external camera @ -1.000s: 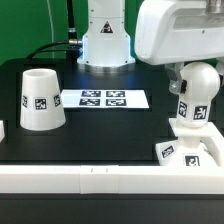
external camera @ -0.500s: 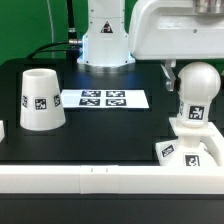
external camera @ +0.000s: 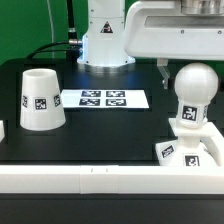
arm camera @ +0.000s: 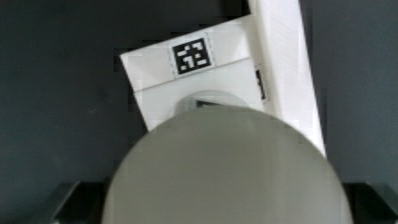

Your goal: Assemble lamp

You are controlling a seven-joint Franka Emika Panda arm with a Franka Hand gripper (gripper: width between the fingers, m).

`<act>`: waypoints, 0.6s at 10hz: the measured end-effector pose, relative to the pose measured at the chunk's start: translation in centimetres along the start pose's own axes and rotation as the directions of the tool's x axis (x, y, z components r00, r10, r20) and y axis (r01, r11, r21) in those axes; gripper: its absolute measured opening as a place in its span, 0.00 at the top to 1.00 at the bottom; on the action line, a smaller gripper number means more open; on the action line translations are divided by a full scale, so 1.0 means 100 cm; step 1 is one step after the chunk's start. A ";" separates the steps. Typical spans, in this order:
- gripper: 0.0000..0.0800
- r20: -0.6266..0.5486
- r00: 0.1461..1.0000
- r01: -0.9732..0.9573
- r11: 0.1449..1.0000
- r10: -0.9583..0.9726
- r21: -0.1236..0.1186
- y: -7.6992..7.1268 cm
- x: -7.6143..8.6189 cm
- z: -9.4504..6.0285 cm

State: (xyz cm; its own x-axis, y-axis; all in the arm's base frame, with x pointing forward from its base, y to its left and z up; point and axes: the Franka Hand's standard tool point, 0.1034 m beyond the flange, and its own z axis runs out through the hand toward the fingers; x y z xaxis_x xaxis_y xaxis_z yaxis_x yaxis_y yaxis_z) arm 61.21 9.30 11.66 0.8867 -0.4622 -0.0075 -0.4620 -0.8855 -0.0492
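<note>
Straddles rounded white plastic bulb (external camera: 194,92) w/ gripper (external camera: 192,68) spread wide, holding it. Gripped for turning: seated upright in flat stepped white base (external camera: 205,150).

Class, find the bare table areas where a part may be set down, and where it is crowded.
Free: the black table between the shade, marker board, front rail and base. Crowded: the exterior view's right, where the bulb stands on the base.
</note>
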 end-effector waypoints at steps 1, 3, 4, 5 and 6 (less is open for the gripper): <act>0.28 0.012 0.996 -0.092 0.996 0.092 0.013 0.000 0.000 0.000; 0.28 0.038 0.973 -0.228 0.973 0.226 0.035 0.001 0.000 0.001; 0.28 0.047 0.947 -0.320 0.947 0.319 0.036 0.000 0.000 0.001; 0.28 0.058 0.931 -0.364 0.931 0.361 0.042 0.000 0.000 0.001; 0.28 0.072 0.896 -0.442 0.896 0.439 0.045 0.000 0.000 0.001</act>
State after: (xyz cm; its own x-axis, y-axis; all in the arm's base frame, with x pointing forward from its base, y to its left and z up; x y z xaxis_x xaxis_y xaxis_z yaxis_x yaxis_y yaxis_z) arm 61.22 9.28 11.52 0.5927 -0.7992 -0.1002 -0.8054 -0.5866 -0.0855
